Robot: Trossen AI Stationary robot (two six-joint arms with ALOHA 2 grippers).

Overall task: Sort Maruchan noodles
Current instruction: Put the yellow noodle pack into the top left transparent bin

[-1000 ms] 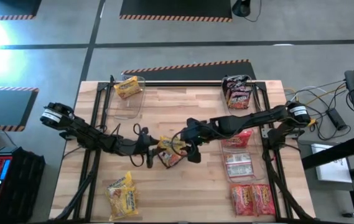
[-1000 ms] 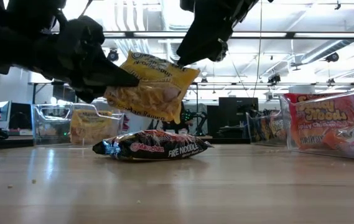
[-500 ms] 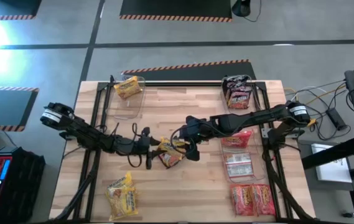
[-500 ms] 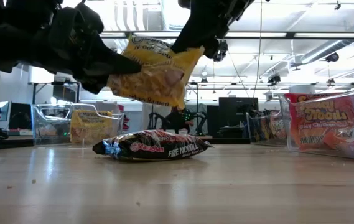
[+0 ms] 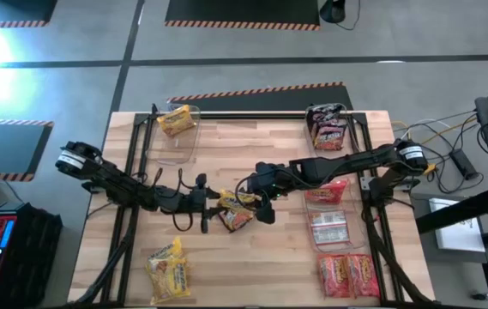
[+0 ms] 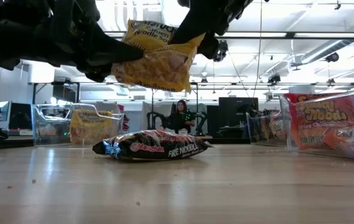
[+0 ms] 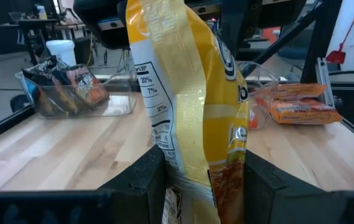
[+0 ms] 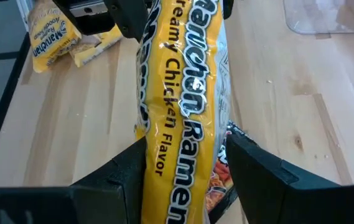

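Pincers left (image 5: 212,198) and right (image 5: 245,196) grip one yellow packet (image 6: 158,62) midair.

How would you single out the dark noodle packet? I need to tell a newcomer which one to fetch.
Start at the middle of the wooden table, where both arms meet over a raised yellow packet. Directly beneath it lies the dark packet, flat on the wood. It is the only loose black-wrapped one, printed "Fire Noodle"; the other loose packets are yellow or red-orange.

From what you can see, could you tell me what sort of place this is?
Probably a robotics lab or workshop: hazard-striped floor mats surround the butcher-block table, exposed ceiling ducts run overhead, and a person sits among desks with equipment behind it.
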